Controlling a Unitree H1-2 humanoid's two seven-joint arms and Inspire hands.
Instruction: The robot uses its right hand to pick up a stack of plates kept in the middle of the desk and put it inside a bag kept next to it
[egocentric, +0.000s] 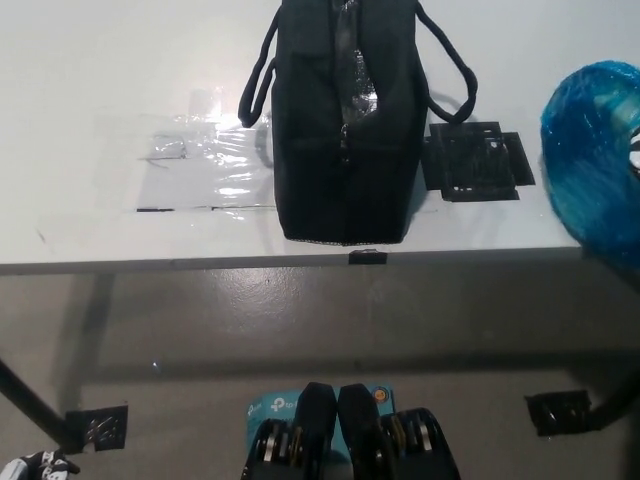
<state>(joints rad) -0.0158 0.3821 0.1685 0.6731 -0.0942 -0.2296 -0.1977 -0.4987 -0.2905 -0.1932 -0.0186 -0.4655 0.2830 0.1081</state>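
At far right, shiny blue plastic-wrapped plate stack (592, 160) is held aloft by the barely visible right hand (634, 157), black fabric bag (347, 120) leftward.

The blue stack of plates (592, 160) is cut off at the right edge; the right hand (634, 160) shows only a sliver there — grip unreadable; the left hand (35, 467) is clipped at the bottom corner.

A black bag (345, 120) stands on the white bench (100, 80); the blue-wrapped stack of plates (592, 160) shows at the right edge, beside black tape marks (475, 160).
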